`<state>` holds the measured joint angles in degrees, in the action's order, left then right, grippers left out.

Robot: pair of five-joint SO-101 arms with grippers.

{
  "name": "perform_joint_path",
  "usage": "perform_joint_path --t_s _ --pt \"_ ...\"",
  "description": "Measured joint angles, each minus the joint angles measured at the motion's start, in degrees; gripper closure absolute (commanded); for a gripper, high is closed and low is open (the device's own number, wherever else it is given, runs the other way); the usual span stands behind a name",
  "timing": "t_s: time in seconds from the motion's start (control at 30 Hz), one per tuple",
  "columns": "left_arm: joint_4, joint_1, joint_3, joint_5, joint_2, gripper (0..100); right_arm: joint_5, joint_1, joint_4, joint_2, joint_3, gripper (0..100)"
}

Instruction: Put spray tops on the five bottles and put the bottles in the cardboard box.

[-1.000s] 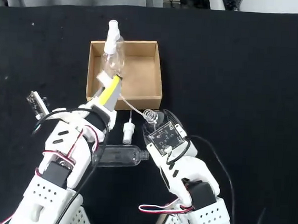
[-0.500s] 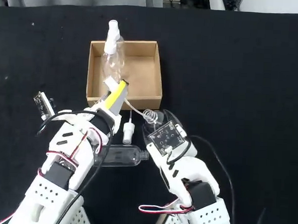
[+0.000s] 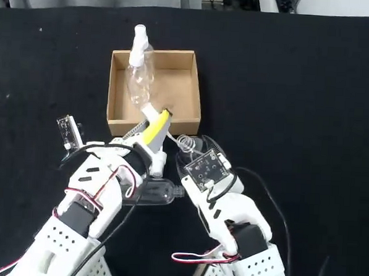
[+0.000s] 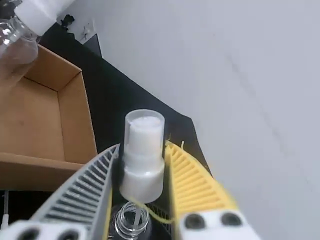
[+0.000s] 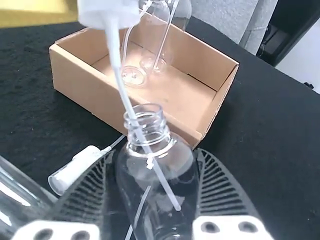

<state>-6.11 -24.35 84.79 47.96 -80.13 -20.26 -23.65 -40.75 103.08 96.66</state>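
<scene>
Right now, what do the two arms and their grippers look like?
The left arm and right arm are white plastic shells with perforated bases, black motors and red, white and black cables. The left gripper has ribbed fingers, one yellow, one pale grey. The right gripper has black ribbed fingers.

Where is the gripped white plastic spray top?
The white spray top sits in the left gripper, above the open neck of the clear plastic bottle, tube inside.
</scene>
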Motion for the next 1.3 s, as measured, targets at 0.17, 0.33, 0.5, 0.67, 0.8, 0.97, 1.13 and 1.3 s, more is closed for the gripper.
perform_joint_path --t_s 0.17,0.33,0.5,0.67,0.8,0.97,1.13,1.3 --pt "0.0 0.0 0.0 -1.9 0.0 97 0.2 0.0 0.0 0.0 0.0 90.7" --pt "0.0 -0.2 0.0 -4.0 0.0 91 0.2 0.0 0.0 0.0 0.0 90.7" --pt "0.0 -0.2 0.0 -4.0 0.0 75 0.3 0.0 0.0 0.0 0.0 90.7" --pt "-3.1 -0.5 0.0 -4.0 0.0 75 0.5 0.0 0.0 0.0 0.0 90.7" --pt "-9.1 -0.6 -1.8 -4.0 0.0 75 1.8 0.0 0.0 0.0 0.0 90.7" --pt "-11.3 -0.6 -2.5 -4.0 0.0 75 2.2 0.0 0.0 0.0 0.0 90.7" --pt "-11.3 1.8 -3.8 -1.3 0.0 75 2.2 0.0 0.0 0.0 0.0 90.7" --pt "-11.3 6.1 -5.1 1.1 0.0 75 2.2 0.0 0.0 0.0 0.0 90.7"
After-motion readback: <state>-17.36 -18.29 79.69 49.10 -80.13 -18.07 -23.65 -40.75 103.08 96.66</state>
